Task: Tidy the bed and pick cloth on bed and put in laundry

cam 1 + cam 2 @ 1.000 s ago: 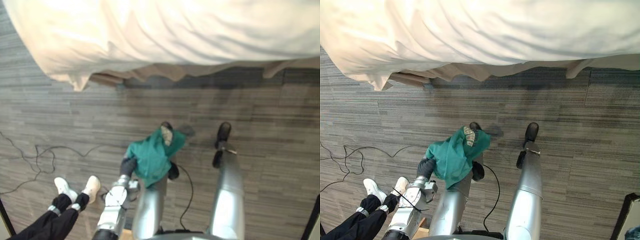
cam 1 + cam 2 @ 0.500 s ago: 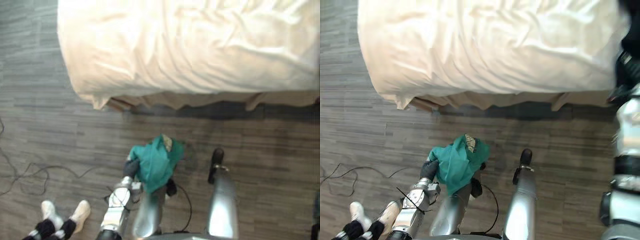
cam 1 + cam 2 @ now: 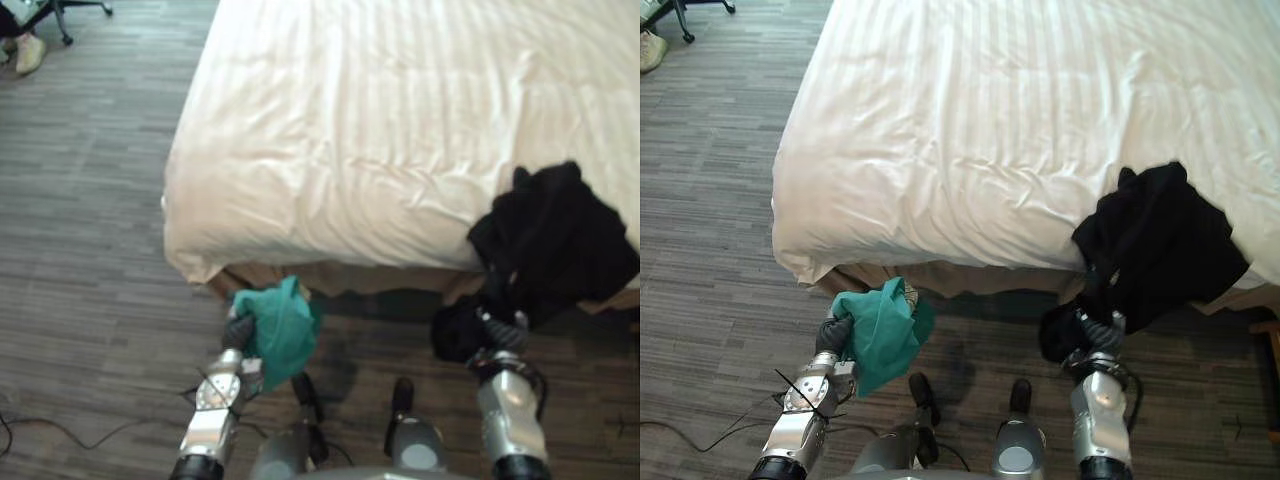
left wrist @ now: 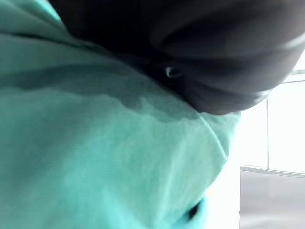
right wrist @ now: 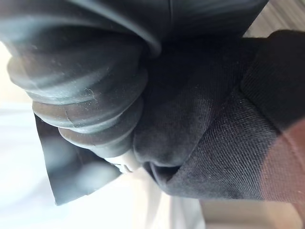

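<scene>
Green cloth (image 3: 880, 330) hangs over your left hand (image 3: 832, 335) at 7 o'clock, above the floor (image 3: 710, 260) and just in front of the bed (image 3: 990, 130) corner. I cannot tell how firmly this hand has it, because the cloth covers it. Your right hand (image 3: 1095, 332) at 5 o'clock is buried in the black cloth (image 3: 1155, 245), which lies partly on the bed edge and partly hangs down. This grip is hidden too. Be careful: if you pull the black cloth away quickly, it may ruffle the bed, or slip out and drop. The green one may also slide off when you turn.
</scene>
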`<state>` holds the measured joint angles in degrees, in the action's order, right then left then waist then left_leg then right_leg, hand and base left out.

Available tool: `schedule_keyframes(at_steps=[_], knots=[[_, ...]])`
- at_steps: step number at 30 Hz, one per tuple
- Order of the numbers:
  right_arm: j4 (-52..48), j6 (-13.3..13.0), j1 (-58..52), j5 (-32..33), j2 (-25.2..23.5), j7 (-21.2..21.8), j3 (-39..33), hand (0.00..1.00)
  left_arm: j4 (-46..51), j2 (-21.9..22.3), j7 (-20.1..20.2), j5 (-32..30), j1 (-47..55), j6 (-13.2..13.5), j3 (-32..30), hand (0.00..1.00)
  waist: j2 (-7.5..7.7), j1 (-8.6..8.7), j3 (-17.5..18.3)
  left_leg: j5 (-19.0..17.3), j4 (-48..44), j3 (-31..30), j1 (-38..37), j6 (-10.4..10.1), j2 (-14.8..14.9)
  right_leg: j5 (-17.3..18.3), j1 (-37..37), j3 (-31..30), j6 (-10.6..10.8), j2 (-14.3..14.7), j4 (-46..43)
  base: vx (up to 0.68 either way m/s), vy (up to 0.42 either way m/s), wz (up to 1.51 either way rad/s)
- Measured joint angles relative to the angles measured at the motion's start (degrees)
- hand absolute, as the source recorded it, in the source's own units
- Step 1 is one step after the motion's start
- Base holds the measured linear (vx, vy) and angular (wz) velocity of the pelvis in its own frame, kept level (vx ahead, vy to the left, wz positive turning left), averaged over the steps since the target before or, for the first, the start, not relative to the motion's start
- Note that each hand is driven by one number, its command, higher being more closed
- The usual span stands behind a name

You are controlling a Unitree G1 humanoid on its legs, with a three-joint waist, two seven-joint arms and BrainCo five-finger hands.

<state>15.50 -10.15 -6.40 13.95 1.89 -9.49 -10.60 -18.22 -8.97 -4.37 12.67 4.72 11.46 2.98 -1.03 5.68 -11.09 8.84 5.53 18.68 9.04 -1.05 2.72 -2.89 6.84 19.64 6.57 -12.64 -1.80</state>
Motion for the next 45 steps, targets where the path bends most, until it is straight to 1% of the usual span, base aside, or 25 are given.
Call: schedule_keyframes(at_steps=[3,8,11,13,14,16,18,19,20,22,24,25,27,29,33,34,35,36,37,38,39,40,42,43,45], knots=[[2.52,0.40,-1.40,-1.29,-1.68,1.24,2.45,1.00,-2.45,0.89,-1.25,-0.96,0.06,-0.03,0.02,1.00,0.43,-0.17,0.46,-0.11,0.02,-1.38,-2.33,0.13,-0.27,0.33,-2.84,0.78,0.17,0.13,-0.14,0.07,-0.002,0.11],[7.55,1.81,-3.51,-6.79,-2.84,1.94,6.46,1.00,-6.63,3.19,-3.41,-1.19,2.76,-1.08,1.58,1.00,1.90,-0.27,1.37,-1.94,0.36,-3.54,-7.07,0.46,-2.11,7.75,-4.22,2.29,-0.18,-3.57,-10.75,0.04,0.004,0.23],[9.07,3.13,-6.32,-10.46,-3.11,1.98,9.59,1.00,-6.76,4.25,-4.22,-1.15,6.55,-1.75,1.96,1.00,3.30,-0.67,2.14,-2.13,0.37,-5.64,-8.06,0.70,-3.25,10.58,-4.84,3.00,-2.75,-5.28,-15.57,0.07,-0.012,0.42],[9.07,3.39,-8.58,-12.45,-3.11,2.12,11.28,1.00,-6.65,5.02,-4.58,-1.18,8.88,-2.30,2.45,1.00,3.51,-0.48,2.17,-2.10,0.35,-8.63,-8.02,0.74,-3.49,10.32,-4.61,-0.66,-4.34,-4.97,-18.41,0.08,-0.028,0.69],[9.08,3.90,-10.41,-12.56,-3.14,2.13,12.04,1.00,-6.16,5.73,-4.68,-1.16,10.17,-2.33,3.23,1.00,3.37,-0.27,2.10,-2.14,0.32,-11.34,-8.06,1.02,-3.15,10.72,-3.34,-4.87,-8.12,-3.76,-21.37,0.04,-0.069,0.96],[8.68,4.10,-12.90,-12.57,-4.15,2.14,13.98,1.00,-3.80,6.03,-4.97,-1.07,12.56,-2.36,3.38,1.00,3.00,-0.21,1.95,-1.82,0.33,-16.42,-6.73,0.55,-2.61,15.20,-2.53,-15.11,-7.43,1.86,-20.98,0.03,-0.126,1.21],[7.75,4.22,-14.53,-12.58,-5.16,1.97,15.66,1.00,-1.27,6.06,-5.89,-1.05,14.29,-2.34,3.60,1.00,5.15,-0.20,1.82,-1.35,0.27,-21.00,-4.42,0.04,-4.52,19.09,-1.67,-26.05,-7.39,7.25,-18.23,0.02,-0.225,1.50],[6.93,4.52,-14.43,-12.97,-4.82,1.88,16.36,1.00,-0.75,7.68,-6.09,-0.99,14.66,-2.89,3.70,1.00,4.80,-0.37,1.51,-1.25,0.25,-24.24,-3.35,0.12,-5.35,19.55,-1.82,-29.55,-5.30,9.57,-19.33,0.03,-0.165,1.24],[6.28,4.54,-14.51,-13.14,-4.71,1.88,16.93,1.00,-0.04,8.42,-6.22,-0.98,15.31,-2.93,3.72,1.00,4.72,-1.28,1.44,-1.24,0.35,-24.99,-3.28,0.10,-5.32,19.59,-1.95,-29.69,-5.32,10.01,-19.32,0.02,-0.172,0.87],[2.92,4.46,-14.04,-14.36,-2.97,1.31,19.34,1.00,2.77,10.77,-7.22,-1.00,18.55,-3.16,4.09,1.00,2.02,-4.06,0.81,-1.20,0.31,-25.84,-2.77,-0.05,-5.00,19.02,-3.23,-26.20,-4.71,10.33,-18.31,-0.01,-0.129,0.51],[1.22,4.47,-14.88,-14.60,-2.95,0.72,19.77,1.00,3.98,11.59,-7.53,-0.95,19.24,-3.37,3.72,1.00,1.37,-4.23,1.08,-1.05,-0.17,-27.49,-1.98,-0.20,-4.90,18.66,-4.40,-21.47,-4.83,9.35,-16.80,0.03,-0.083,1.05],[0.68,4.41,-14.96,-14.64,-3.07,0.68,19.78,1.00,4.87,12.12,-8.06,-0.88,19.25,-3.41,3.68,1.00,1.25,-4.32,1.12,-1.04,-1.11,-27.93,-1.34,-0.23,-4.86,18.75,-5.21,-19.82,-4.90,9.17,-16.05,0.06,-0.083,1.15],[0.67,4.43,-15.00,-15.11,-3.00,0.76,19.88,1.00,6.65,12.59,-8.53,-0.42,19.40,-3.38,3.75,1.00,1.13,-7.00,1.39,-0.77,-2.72,-28.35,-1.13,-0.57,-4.72,19.27,-7.86,-17.25,-5.12,9.55,-14.60,0.08,-0.094,0.70],[0.60,4.28,-15.00,-15.97,-2.82,0.80,20.16,1.00,7.13,13.16,-8.52,0.17,19.40,-3.36,3.44,1.00,2.08,-8.23,1.75,-0.18,-2.85,-29.85,-0.99,-0.74,-5.14,19.29,-9.20,-15.92,-5.09,9.79,-13.18,0.10,-0.082,0.44],[-1.18,4.19,-15.87,-16.64,-2.49,0.71,20.22,1.00,8.25,13.23,-8.27,0.20,19.26,-3.42,2.62,1.00,2.69,-8.04,1.70,0.48,-6.28,-35.59,1.89,0.10,-7.82,19.35,-10.82,-10.31,-4.94,9.63,-13.96,0.09,-0.070,0.92],[-1.17,4.19,-15.90,-16.81,-2.53,0.67,20.04,1.00,8.85,13.23,-8.27,0.20,19.20,-3.41,2.63,1.00,2.63,-8.04,1.67,1.21,-6.59,-35.28,2.27,1.11,-8.04,19.39,-10.83,-9.12,-4.88,9.62,-15.18,0.03,-0.041,1.41],[-1.16,4.17,-15.85,-16.82,-2.52,0.59,19.49,1.00,9.18,13.16,-8.28,0.20,18.84,-3.39,2.80,1.00,2.20,-7.96,1.37,3.30,-6.39,-32.80,2.40,4.10,-8.78,19.40,-10.34,-7.84,-4.93,9.63,-18.41,-0.01,0.027,1.57],[-1.03,3.97,-15.30,-16.83,-1.56,0.14,18.33,1.00,9.34,13.19,-8.30,0.18,18.76,-3.31,3.13,1.00,0.71,-7.67,1.02,4.06,-5.34,-29.32,2.09,6.37,-8.67,22.06,-9.13,-8.23,-6.53,10.45,-17.78,-0.02,0.037,1.41],[-0.95,3.74,-15.00,-16.84,-1.56,-0.18,18.17,1.00,9.60,13.16,-8.30,0.18,18.69,-3.19,3.06,1.00,0.67,-7.96,0.91,-0.37,-4.27,-25.37,1.96,8.55,-8.20,19.46,-9.75,-8.37,-7.43,10.67,-13.49,-0.09,0.083,1.15],[-0.23,3.93,-13.98,-16.84,-1.82,-0.46,18.30,1.00,8.39,13.00,-8.51,0.20,18.10,-3.31,2.58,1.00,0.75,-7.98,0.14,-2.65,-4.98,-19.71,2.19,7.91,-7.04,19.37,-11.08,-7.08,-6.75,10.36,-12.19,-0.10,0.034,1.09],[1.17,4.02,-12.83,-16.82,-2.08,-0.86,17.63,1.00,6.09,12.47,-8.58,0.17,16.40,-3.50,2.18,1.00,1.65,-7.68,-0.68,-6.83,-9.42,-9.14,3.59,7.51,-4.47,17.96,-11.77,-5.06,-7.16,8.59,-9.71,-0.13,0.030,1.16],[2.11,4.03,-12.33,-16.80,-1.93,-1.03,16.89,1.00,5.58,12.08,-8.70,0.16,16.72,-3.71,2.09,1.00,1.31,-8.00,-0.61,-7.96,-16.18,-2.42,4.87,7.89,-1.84,17.85,-11.99,-2.99,-6.98,7.99,-9.40,-0.06,-0.010,1.07],[3.83,4.15,-11.88,-16.80,-1.87,-1.73,15.88,1.00,4.18,12.12,-8.67,0.15,16.49,-3.66,2.64,1.00,0.84,-7.75,-0.68,-10.17,-19.57,0.94,2.92,5.90,0.37,18.35,-13.30,-0.09,-6.17,7.15,-10.01,0.04,-0.003,0.83],[4.35,4.34,-11.99,-16.79,-1.81,-1.81,15.28,1.00,3.43,11.88,-8.56,0.18,16.22,-3.73,3.16,1.00,0.20,-7.74,-0.59,-10.01,-17.67,-0.45,2.45,6.08,-0.56,18.38,-13.88,1.20,-6.11,6.89,-10.13,0.07,0.023,0.74],[4.44,4.40,-11.84,-16.78,-1.97,-1.85,14.79,1.00,2.97,11.07,-8.36,0.22,15.71,-3.79,4.19,1.00,0.85,-7.86,-0.51,-7.95,-13.87,-2.74,1.72,6.54,-2.86,17.89,-13.87,3.19,-5.28,6.02,-10.01,0.03,0.058,0.61]])
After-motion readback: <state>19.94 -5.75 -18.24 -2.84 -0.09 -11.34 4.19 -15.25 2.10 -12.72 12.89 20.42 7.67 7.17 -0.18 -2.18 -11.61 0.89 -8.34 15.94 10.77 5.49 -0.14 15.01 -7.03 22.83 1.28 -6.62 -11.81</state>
